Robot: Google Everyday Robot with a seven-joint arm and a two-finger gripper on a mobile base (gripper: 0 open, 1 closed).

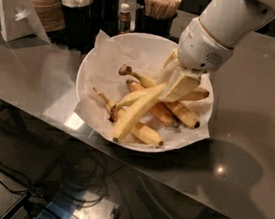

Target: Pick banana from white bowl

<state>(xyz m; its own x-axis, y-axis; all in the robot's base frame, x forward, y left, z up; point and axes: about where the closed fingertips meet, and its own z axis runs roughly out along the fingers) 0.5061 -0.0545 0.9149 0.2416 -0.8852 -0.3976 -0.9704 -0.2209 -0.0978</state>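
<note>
Hand (175, 86): lowered over the right side of the white bowl (85, 64), fingers closed narrow on the upper end of the banana (137, 112). Banana: long, pale yellow, slanting down-left from the hand, its lower tip resting across the shorter bananas (177, 112) on the crinkled paper (105, 44) lining the bowl. Bowl: standing on the grey bench (256, 127), near its front edge.
</note>
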